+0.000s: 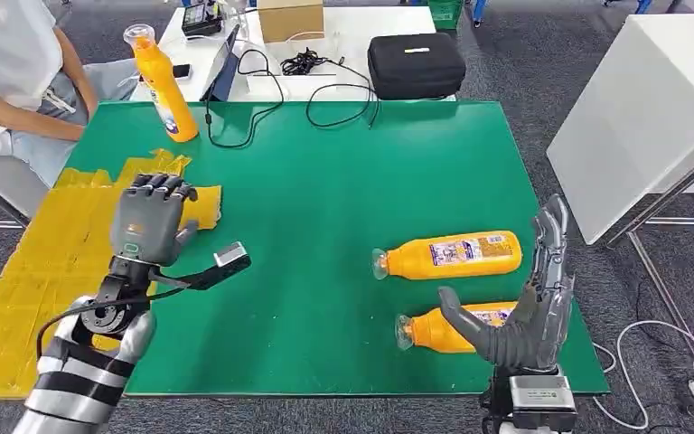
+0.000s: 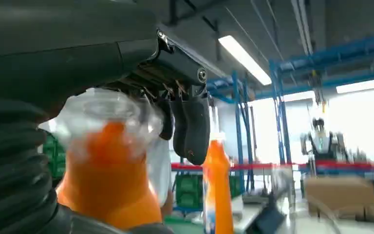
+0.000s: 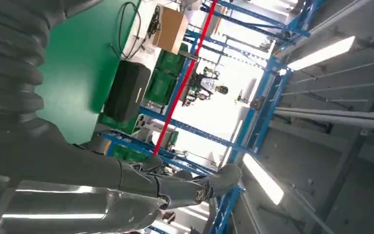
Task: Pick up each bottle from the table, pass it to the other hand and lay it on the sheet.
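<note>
Your left hand (image 1: 152,220) is up over the right edge of the yellow sheet (image 1: 45,262), fingers curled. In its wrist view they seem to grasp 1 orange bottle (image 2: 107,165), cap toward the fingers. The step in hand, I judge, is laying it down. Lower the hand until the bottle lies flat on the sheet, then release, so it does not roll onto the green table (image 1: 325,199).

Your right hand (image 1: 529,307) is released, thumb apart, just beside the nearer lying bottle (image 1: 438,330). The second lying bottle (image 1: 452,256) waits just behind.
</note>
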